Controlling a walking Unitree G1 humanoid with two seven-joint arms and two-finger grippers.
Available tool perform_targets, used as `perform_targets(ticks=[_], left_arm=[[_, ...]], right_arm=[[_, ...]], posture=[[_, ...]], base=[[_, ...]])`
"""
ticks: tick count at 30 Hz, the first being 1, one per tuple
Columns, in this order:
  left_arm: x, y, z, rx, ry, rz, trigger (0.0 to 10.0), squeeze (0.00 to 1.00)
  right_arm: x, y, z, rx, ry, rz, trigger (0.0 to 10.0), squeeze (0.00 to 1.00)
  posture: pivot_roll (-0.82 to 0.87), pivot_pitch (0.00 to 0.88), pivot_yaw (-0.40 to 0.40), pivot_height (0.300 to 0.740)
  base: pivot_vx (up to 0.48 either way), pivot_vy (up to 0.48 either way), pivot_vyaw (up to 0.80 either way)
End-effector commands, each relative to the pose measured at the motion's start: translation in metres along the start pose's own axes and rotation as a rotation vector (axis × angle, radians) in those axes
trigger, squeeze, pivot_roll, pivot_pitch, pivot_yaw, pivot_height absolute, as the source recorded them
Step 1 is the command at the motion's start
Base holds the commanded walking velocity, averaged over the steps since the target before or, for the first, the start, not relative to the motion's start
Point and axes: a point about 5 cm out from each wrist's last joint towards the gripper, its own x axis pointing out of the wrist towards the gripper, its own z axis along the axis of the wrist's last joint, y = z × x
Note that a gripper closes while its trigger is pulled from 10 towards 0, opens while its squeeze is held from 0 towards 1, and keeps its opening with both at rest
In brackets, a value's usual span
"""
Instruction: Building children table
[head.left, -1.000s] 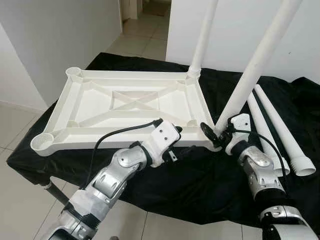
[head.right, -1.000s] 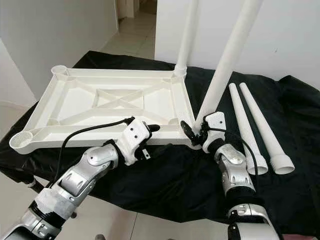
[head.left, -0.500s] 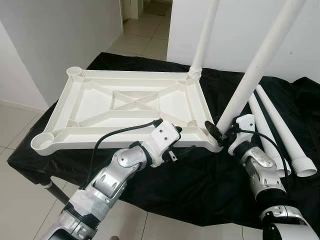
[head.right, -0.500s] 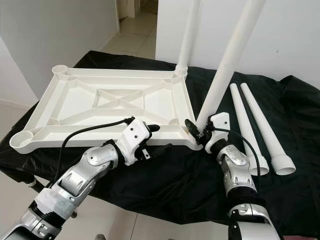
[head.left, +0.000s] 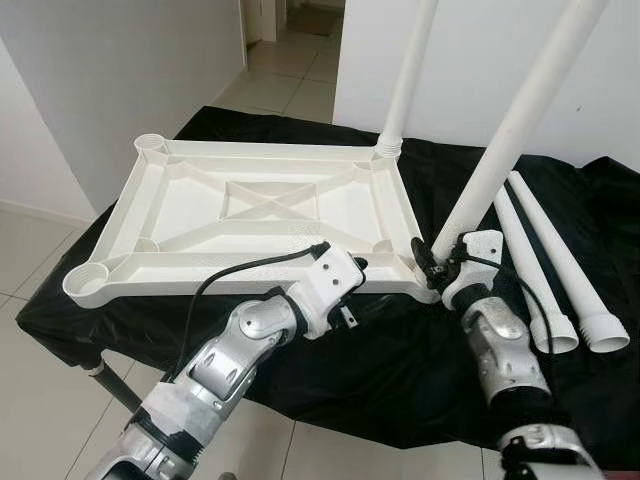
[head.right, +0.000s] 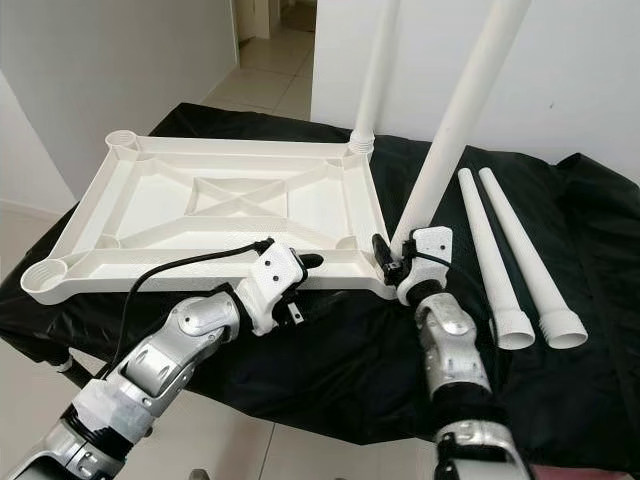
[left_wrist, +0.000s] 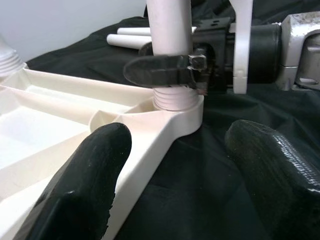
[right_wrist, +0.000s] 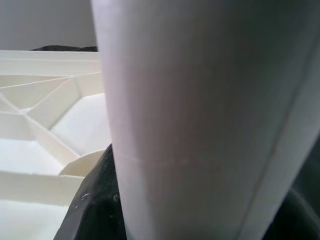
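1. Tabletop (head.left: 250, 215) lies upside down on the black cloth (head.left: 400, 360), sockets up for legs.
2. My right gripper (left_wrist: 172, 70) clamps the near-right leg (head.left: 500, 150), seating it.
3. My left gripper (left_wrist: 187, 175), wide, straddles the near edge to steady it.

The upturned tabletop (head.left: 250, 215) is seen to be moulded white plastic, smooth with a soft sheen on its ribs. The standing leg (head.left: 510, 125) and the loose legs (head.left: 560, 265) are made of the same smooth white plastic, with ridged threads at the ends. Everything is laid on a matt black cloth (head.left: 400, 350), creased and slightly shiny in its folds. The arms are clad in brushed silver metal, and the left gripper's fingers (left_wrist: 85, 185) are covered in matt, finely grained black rubber. The floor (head.left: 30, 270) is laid with glossy pale tiles.
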Motion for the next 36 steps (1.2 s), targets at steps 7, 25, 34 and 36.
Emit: perform_targets(ticks=[7, 25, 34, 36], left_arm=[[-0.002, -0.008, 0.000, 0.008, -0.002, -0.093, 10.0, 0.00], [0.001, -0.011, 0.001, 0.007, -0.010, -0.095, 10.0, 0.00], [-0.001, -0.012, 0.001, 0.010, -0.005, -0.096, 10.0, 0.00], [-0.001, -0.012, 0.001, 0.011, -0.003, -0.096, 10.0, 0.00]], right_arm=[[-0.019, 0.004, -0.023, -0.012, 0.098, -0.419, 10.0, 0.00], [-0.017, 0.029, -0.014, 0.037, 0.060, -0.416, 10.0, 1.00], [-0.022, 0.022, -0.009, 0.004, 0.016, -0.372, 10.0, 1.00], [-0.024, 0.020, -0.009, -0.009, 0.008, -0.362, 10.0, 1.00]], posture=[[-0.03, 0.000, -0.071, 0.740], [-0.03, 0.000, -0.084, 0.740], [-0.02, 0.000, -0.080, 0.740], [-0.02, 0.000, -0.083, 0.740]], base=[[0.000, 0.000, 0.00], [0.000, 0.000, 0.00], [0.000, 0.000, 0.00], [0.000, 0.000, 0.00]])
